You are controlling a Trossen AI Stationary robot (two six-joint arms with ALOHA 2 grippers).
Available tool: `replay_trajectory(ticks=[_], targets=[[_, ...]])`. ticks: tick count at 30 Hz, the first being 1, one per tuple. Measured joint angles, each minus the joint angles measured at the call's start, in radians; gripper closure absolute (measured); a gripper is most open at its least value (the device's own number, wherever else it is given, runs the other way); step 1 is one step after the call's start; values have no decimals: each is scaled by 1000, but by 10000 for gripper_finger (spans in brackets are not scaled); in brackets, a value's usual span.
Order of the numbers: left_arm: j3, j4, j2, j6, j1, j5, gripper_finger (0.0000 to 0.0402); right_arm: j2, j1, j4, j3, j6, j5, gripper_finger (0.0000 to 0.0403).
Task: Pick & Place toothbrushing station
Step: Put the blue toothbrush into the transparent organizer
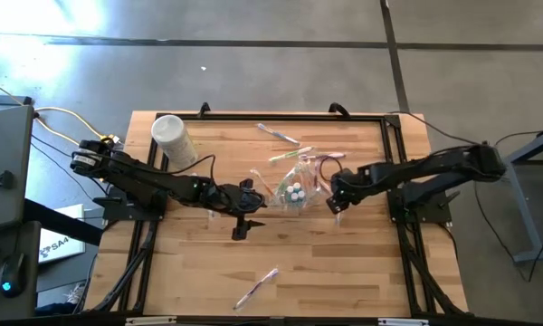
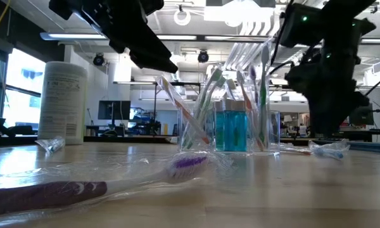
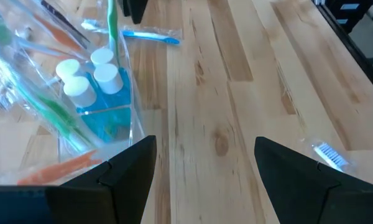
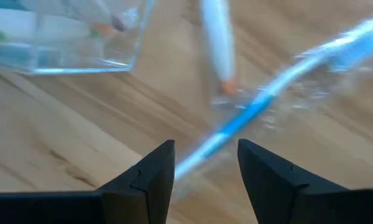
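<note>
Toothbrushing station (image 1: 296, 190) — clear boxy plastic holder, standing upright near the middle of the counter (image 1: 344, 272), between the two arms. It is carrying capped blue bottles (image 3: 102, 78) and several toothbrushes (image 2: 202, 101) leaning out of its open top, which is facing up. In the low view its long axis appears to be running across the picture; the high view is not settling this.

Handling, as a judgement: light, stiff, smooth-walled and likely slippery, top-heavy with the leaning brushes, so tipping is looking like the main risk. A hold low on two opposite walls is looking safest.

Left tool (image 3: 202, 165) — hanging just beside the holder, fingers standing wide apart, gripping nothing.

Right tool (image 4: 205, 165) — hanging low on the holder's other side, fingers partly apart and empty, straddling a wrapped blue toothbrush (image 4: 280, 93) lying on the wood.

Also lying about: a white cylindrical tub (image 1: 173, 139) standing at the far left corner, and a wrapped purple toothbrush (image 2: 82, 183) near the front edge.
</note>
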State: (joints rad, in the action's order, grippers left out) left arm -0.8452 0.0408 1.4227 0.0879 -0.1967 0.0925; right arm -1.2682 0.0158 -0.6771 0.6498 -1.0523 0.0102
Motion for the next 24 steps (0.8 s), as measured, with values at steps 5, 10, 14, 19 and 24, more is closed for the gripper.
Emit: replay_trajectory(ticks=[5,10,14,19,24], targets=[[0,-24,0,0,0,-7,135,-115,0,13,0,-60,-18,238],[0,-43,0,0,0,-11,135,-186,2,-23,1,-84,-11,244],[0,-41,0,0,0,-12,135,-207,18,-8,4,-65,-18,243],[0,-41,0,0,0,-13,135,-209,32,-51,5,-49,26,254],[0,-44,0,0,0,-13,135,-211,36,-89,4,0,86,303]])
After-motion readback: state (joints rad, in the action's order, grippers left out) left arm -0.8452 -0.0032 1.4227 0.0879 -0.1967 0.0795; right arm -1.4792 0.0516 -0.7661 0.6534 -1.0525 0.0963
